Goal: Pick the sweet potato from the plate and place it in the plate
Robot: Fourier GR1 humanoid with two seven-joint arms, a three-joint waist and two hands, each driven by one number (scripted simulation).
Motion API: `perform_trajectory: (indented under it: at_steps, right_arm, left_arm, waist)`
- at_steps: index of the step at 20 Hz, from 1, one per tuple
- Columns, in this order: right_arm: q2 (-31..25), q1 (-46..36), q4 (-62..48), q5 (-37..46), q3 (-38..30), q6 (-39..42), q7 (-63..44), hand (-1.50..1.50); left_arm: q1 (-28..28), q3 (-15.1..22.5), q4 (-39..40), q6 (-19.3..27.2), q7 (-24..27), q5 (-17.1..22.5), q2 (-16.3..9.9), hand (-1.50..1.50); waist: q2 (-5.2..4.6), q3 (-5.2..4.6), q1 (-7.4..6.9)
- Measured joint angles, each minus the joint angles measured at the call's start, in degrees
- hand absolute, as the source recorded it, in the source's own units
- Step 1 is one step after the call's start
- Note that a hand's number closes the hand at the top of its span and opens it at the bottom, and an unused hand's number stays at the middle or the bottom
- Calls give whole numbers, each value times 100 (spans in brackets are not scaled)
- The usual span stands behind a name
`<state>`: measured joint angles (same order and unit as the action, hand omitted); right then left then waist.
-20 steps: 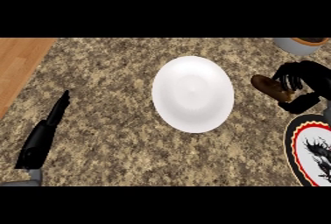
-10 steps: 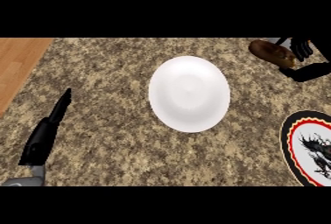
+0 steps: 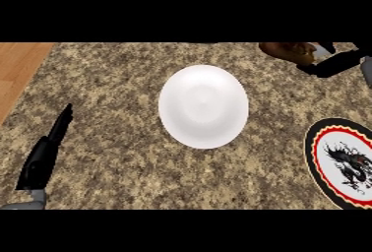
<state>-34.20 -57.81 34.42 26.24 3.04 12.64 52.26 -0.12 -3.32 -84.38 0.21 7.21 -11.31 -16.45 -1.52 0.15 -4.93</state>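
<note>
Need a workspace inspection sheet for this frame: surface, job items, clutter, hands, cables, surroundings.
Surface: speckled granite counter.
Job's things: sweet potato held at upper right, above the counter; white plate at centre with nothing on it; white plate with black and red rim and dragon motif at right edge with nothing on it.
Clutter: nothing seen.
Hands: right hand curled round the sweet potato; left hand open, resting at lower left.
Cables: nothing seen.
Surroundings: wooden surface beyond the counter's left edge.

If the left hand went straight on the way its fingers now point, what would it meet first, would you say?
Probably nothing: the left hand points up and slightly right over bare counter, passing left of the white plate, as far as the view shows.
</note>
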Motion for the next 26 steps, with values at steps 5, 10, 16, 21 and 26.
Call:
perform_trajectory:
  at_steps: [5,10,16,21,26]
  right_arm:
    - [497,-560,-446,45,120,81,51,150]
    - [1163,-941,-573,93,258,215,-306,150]
    - [1910,-1033,-681,370,541,257,-739,150]
    - [2530,-1129,-883,710,799,98,-1131,150]
    - [3043,-1044,-1164,1011,988,-105,-1289,150]
  left_arm:
    - [150,-47,-24,71,-3,-55,23,0]
    - [282,-213,-130,-18,-50,31,-84,0]
    - [340,-333,-13,-64,95,74,-82,0]
    - [372,-334,-170,-65,1,28,-65,0]
    - [326,-326,-57,-50,43,-31,4,0]
  waist:
    - [55,-9,140]
    - [106,-13,269]
    - [127,-17,356]
    - [127,-16,355]
    - [118,-16,358]
